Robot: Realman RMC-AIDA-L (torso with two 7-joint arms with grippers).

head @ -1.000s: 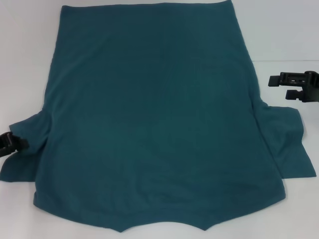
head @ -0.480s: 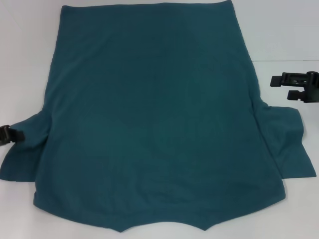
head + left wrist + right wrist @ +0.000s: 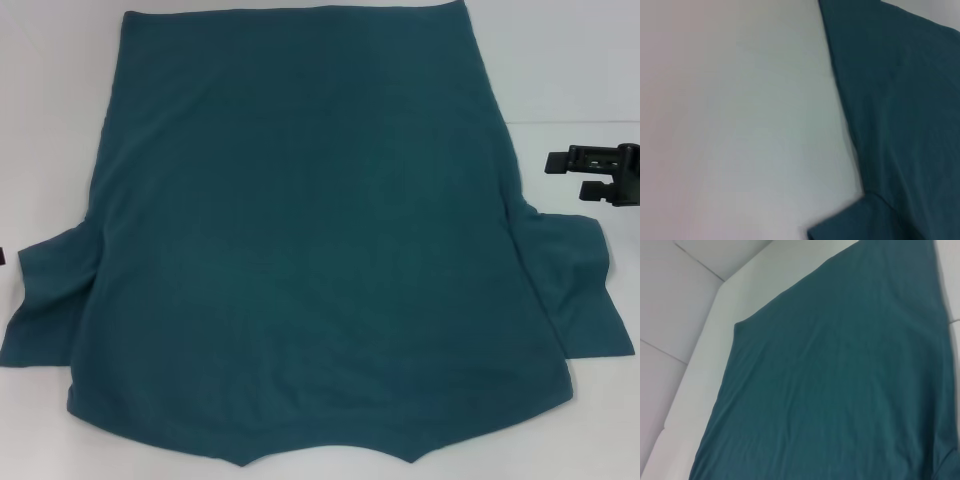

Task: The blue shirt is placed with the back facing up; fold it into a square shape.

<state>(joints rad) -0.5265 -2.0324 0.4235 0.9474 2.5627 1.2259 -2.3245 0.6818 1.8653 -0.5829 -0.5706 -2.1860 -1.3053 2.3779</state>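
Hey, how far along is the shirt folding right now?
Nothing is folded yet. The blue shirt lies flat and fully spread on the white table, plain side up, both sleeves out to the sides. In hand: the right tool hovers over bare table just off the shirt's right edge, above the right sleeve, holding nothing. The left tool is out of the head view. Every fold into a square is left.

Right arm's black tool (image 3: 592, 172) hangs at the head view's right edge, fingers parted. Left tool out of view.
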